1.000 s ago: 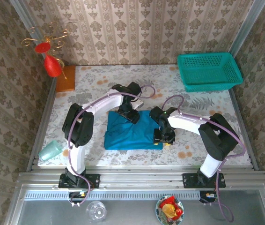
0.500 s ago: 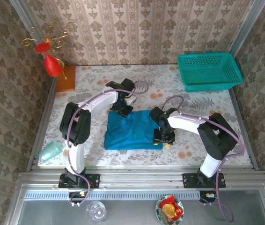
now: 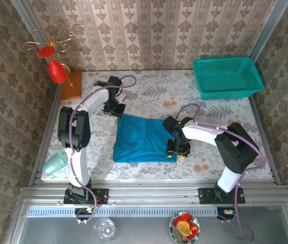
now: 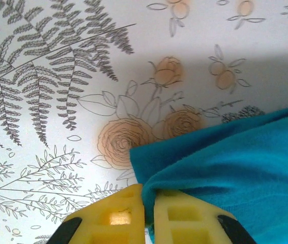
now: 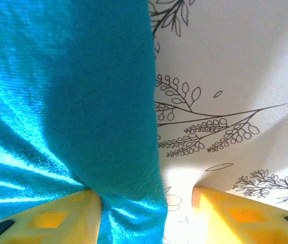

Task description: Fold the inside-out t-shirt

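Lying on floral tablecloth (image 3: pixel 149 96): t-shirt (image 3: pixel 141 140), seemingly folded | walls: damask wallpaper (image 3: pixel 149 35)

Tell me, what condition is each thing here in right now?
blue t-shirt, folded, lying flat
left gripper, jaws shut on the t-shirt's far-left corner
right gripper, jaws open astride the t-shirt's right edge
teal basket, upright and empty

Papered alcove, floral surface
Damask wallpaper (image 3: pixel 149 30) on three walls; white surface (image 3: pixel 159 91) printed with ferns and roses; metal rails (image 3: pixel 154 190) along the near edge
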Motion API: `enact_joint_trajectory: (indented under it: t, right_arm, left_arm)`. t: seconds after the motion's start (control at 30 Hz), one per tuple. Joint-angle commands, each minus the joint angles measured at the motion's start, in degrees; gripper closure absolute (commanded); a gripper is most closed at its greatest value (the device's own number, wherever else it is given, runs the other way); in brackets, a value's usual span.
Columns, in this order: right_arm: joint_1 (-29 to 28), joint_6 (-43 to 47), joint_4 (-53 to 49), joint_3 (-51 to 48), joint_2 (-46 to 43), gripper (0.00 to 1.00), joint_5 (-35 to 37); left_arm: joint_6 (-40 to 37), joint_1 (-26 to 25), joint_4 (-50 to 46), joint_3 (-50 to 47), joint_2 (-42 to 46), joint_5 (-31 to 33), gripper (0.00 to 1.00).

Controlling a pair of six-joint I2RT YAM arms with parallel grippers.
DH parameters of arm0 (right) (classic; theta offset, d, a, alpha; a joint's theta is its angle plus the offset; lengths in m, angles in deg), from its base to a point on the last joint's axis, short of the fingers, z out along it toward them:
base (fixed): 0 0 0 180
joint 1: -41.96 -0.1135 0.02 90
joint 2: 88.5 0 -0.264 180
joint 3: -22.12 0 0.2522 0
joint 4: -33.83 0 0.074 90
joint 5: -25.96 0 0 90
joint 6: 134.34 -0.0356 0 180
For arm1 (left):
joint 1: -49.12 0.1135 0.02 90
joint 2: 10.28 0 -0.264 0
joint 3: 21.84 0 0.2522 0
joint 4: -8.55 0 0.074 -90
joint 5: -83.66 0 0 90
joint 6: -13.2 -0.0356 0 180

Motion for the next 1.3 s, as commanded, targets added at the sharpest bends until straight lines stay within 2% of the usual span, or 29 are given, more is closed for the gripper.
enact_joint_trajectory:
  t: [0.0, 0.13, 0.3, 0.4, 0.63, 0.73, 0.83, 0.9, 1.0, 1.1, 1.27]
  right_arm:
    - [-0.02, -1.18, -0.64, -2.57, 1.5, 0.48, 1.19]
    - [-0.11, -1.07, -0.73, -2.39, 1.5, 0.48, 1.22]
    - [-0.11, -1.2, -1.95, -1.76, -0.5, 0.48, 1.7]
    - [-0.06, -1.33, -3.03, -0.71, -3.29, 0.47, 1.95]
    - [-0.03, -1.03, -3.71, 3.29, -7.45, 0.48, 0.62]
    - [0.3, -0.81, -0.62, 4.12, -7.43, 0.49, -2.46]
    - [1.19, -0.93, 5.91, 3.64, -6.06, 0.53, -10.21]
    - [1.36, -1.07, 9.02, 3.73, -4.59, 0.56, -13.56]
    - [1.68, -0.67, 10.75, 3.75, -2.67, 0.6, -15.85]
    - [2.38, -0.49, 11.98, 2.32, -1.41, 0.62, -16.01]
    - [4.33, -0.63, 10.64, -1.32, -0.14, 0.63, -11.83]
  left_arm:
    - [2.12, 1.74, -1.51, 1.24, -2.72, -1.22, 0.88]
    - [3.97, 2.67, 0.17, 1.68, -5.42, -2.3, 0.85]
    - [5.28, 2.81, -1.26, 2.77, -6.41, -1.31, 0.69]
    - [5.69, 2.81, -1.86, 1.8, -1.97, -0.17, 0.6]
    - [7.76, 2.5, -3.42, -5.43, 12.31, -1.41, 0.54]
    - [10.33, 1.5, -1.41, -12.78, 18.97, -4.78, 0.6]
    - [14.06, -1.04, 1.68, -20.67, 24.37, -8.58, 0.76]
    - [17.4, -3.57, 4.73, -25.87, 26.98, -12.94, 0.87]
    - [21.81, -8.79, 8.86, -31.97, 28.95, -15.9, 0.93]
    - [24.94, -12.4, 11.0, -36.62, 29.33, -14.56, 0.95]
    - [26.73, -12.27, 12.1, -43.33, 28.85, -6.97, 0.96]
